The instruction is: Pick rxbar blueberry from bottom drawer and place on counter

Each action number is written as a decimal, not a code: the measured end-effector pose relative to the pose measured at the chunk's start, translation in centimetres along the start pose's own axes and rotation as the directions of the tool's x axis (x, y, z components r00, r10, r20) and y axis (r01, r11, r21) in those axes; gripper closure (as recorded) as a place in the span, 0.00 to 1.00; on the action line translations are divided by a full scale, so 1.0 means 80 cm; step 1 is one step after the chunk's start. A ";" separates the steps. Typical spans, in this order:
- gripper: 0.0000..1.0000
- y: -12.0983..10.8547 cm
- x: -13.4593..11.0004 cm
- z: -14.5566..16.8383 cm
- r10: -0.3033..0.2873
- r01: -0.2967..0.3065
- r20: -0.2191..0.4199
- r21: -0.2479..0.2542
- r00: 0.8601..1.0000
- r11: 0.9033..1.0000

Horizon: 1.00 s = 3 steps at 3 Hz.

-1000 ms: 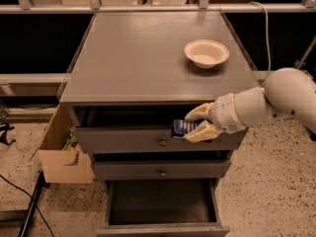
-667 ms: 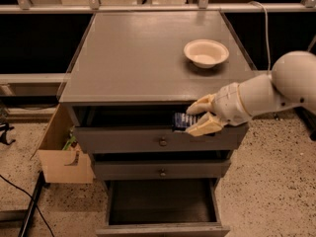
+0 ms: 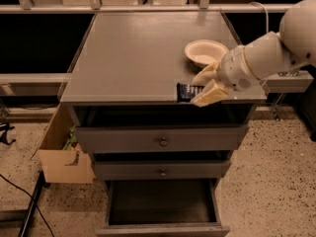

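Note:
My gripper [image 3: 201, 88] comes in from the right on a white arm and is shut on the rxbar blueberry [image 3: 186, 92], a small dark navy bar with pale lettering. It holds the bar at the front edge of the counter [image 3: 133, 53], just right of the middle. The bottom drawer [image 3: 160, 206] stands pulled open below, and its dark interior shows nothing inside. The two knobbed drawers above it are slightly ajar.
A white bowl [image 3: 205, 52] sits on the counter's right side, just behind my gripper. An open cardboard box [image 3: 61, 154] stands on the floor left of the cabinet. A black cable [image 3: 24, 196] runs over the speckled floor at lower left.
My gripper has risen with the bar from in front of the top drawer to the counter's front edge.

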<state>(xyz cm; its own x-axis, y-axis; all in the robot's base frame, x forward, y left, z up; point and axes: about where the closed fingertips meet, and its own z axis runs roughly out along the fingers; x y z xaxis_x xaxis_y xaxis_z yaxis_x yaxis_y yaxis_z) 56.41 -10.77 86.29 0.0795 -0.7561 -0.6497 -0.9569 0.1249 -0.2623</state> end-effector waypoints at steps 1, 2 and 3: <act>1.00 -0.052 -0.024 0.012 -0.018 0.018 -0.002 -0.001 1.000 1.000; 1.00 -0.096 -0.038 0.039 -0.004 0.004 0.010 -0.014 1.000 1.000; 1.00 -0.116 -0.032 0.067 0.045 -0.044 0.023 -0.034 0.999 0.998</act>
<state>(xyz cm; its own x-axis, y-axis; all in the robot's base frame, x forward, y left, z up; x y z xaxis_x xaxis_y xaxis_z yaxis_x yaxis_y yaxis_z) 66.62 -6.55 86.57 0.0428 -0.7350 -0.6767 -0.9685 0.1358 -0.2088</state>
